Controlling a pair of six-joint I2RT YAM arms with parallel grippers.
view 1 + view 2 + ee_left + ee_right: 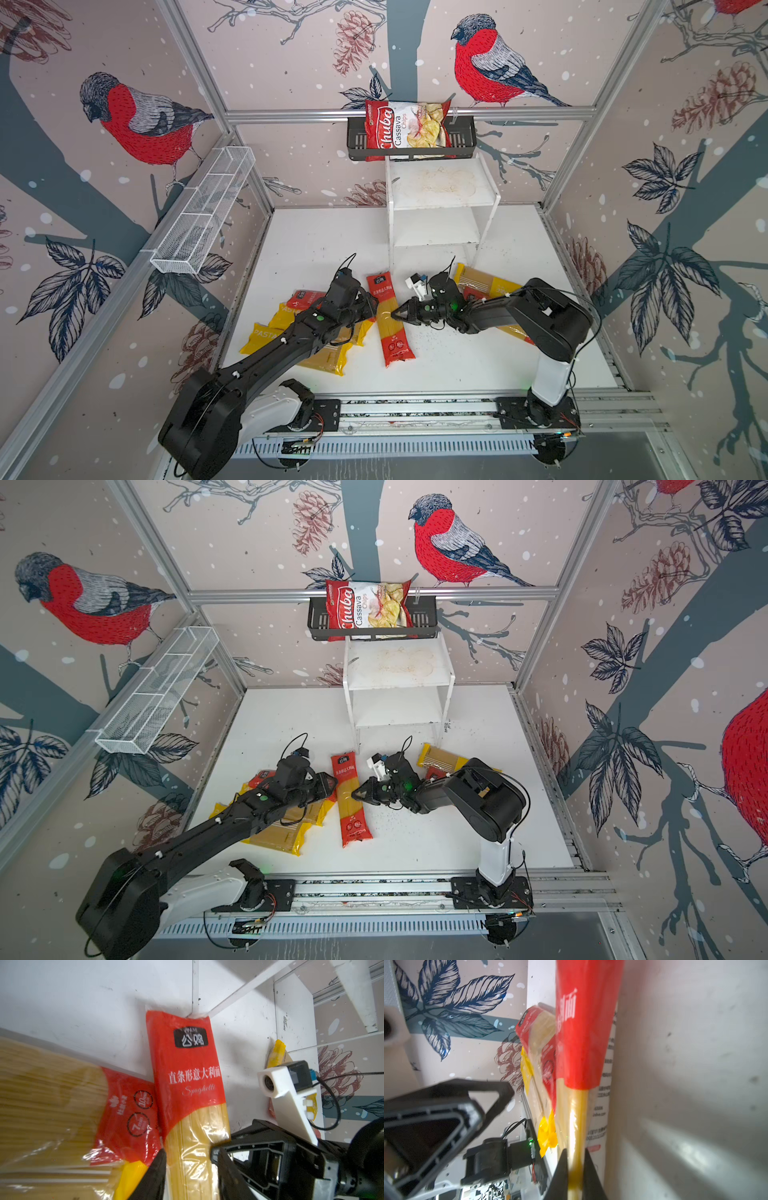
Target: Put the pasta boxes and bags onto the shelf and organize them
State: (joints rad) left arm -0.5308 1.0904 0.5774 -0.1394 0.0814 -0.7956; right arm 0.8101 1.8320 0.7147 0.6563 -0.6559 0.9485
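One long red-ended, clear-middled plastic spaghetti pack [390,332] lay on the white tabletop [457,357], its edge pinched by the right gripper [395,316], while the left gripper [371,306] flanked it, grip impossible to tell.

A robot lab test cell: aluminium-profile frame [291,114], bird-print wall panels [137,120], two arms [266,357] on a rail [415,405]

Bright, soft shadows, glare on spaghetti pack [572,1124]; right wrist view blurred

Shelf [415,195] access
Both boards bare; black basket [461,143] hangs just above its back; red-ended pack [395,345] lies at its front leg.
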